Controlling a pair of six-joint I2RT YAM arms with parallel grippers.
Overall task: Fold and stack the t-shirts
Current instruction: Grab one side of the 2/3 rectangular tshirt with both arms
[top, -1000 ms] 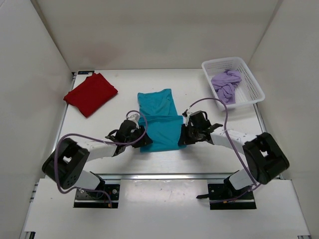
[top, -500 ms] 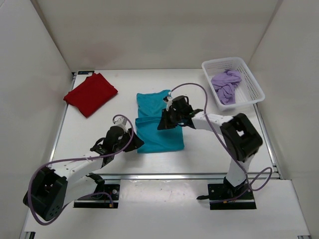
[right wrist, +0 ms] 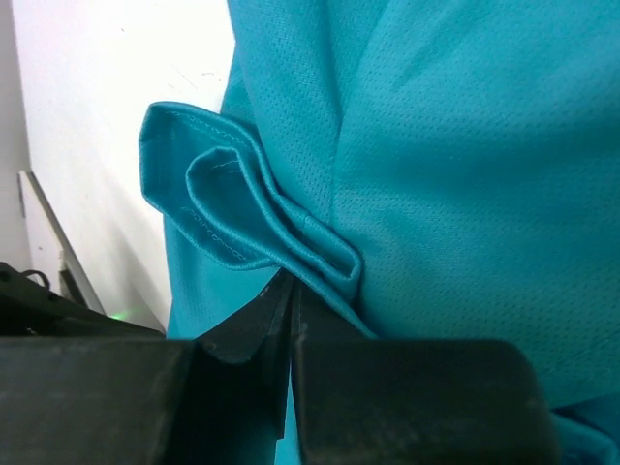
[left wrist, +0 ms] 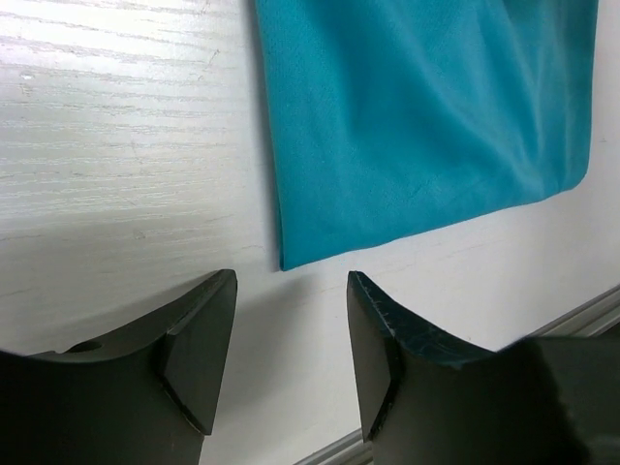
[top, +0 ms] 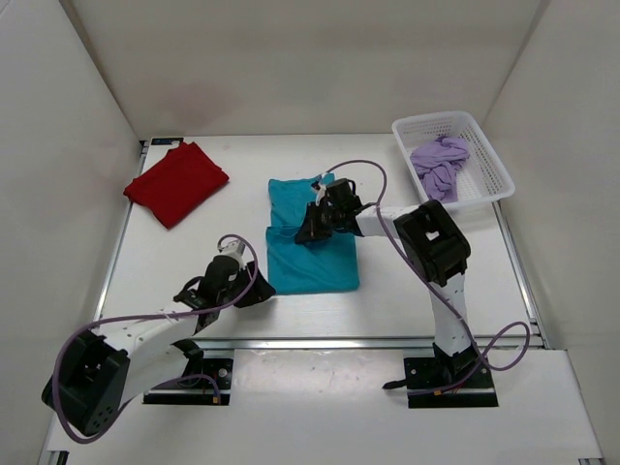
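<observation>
While the left gripper (left wrist: 291,315) hangs open and empty beside the near corner of the teal shirt (top: 312,266), the right gripper (right wrist: 291,289) rests shut and empty against its bunched hem.

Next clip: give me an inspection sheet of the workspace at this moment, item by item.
Surface: white wood-grain table.
Job's things: teal shirt partly folded at centre; red shirt folded, far left; lavender shirt crumpled in the basket.
Clutter: white mesh basket, far right; otherwise nothing seen.
End effectors: left end effector open, empty, just off the teal shirt's near-left corner; right end effector shut and empty, against a bunched fold of the teal shirt.
Cables: purple cables loop loosely along both arms.
Surroundings: plain white walls on three sides.
</observation>
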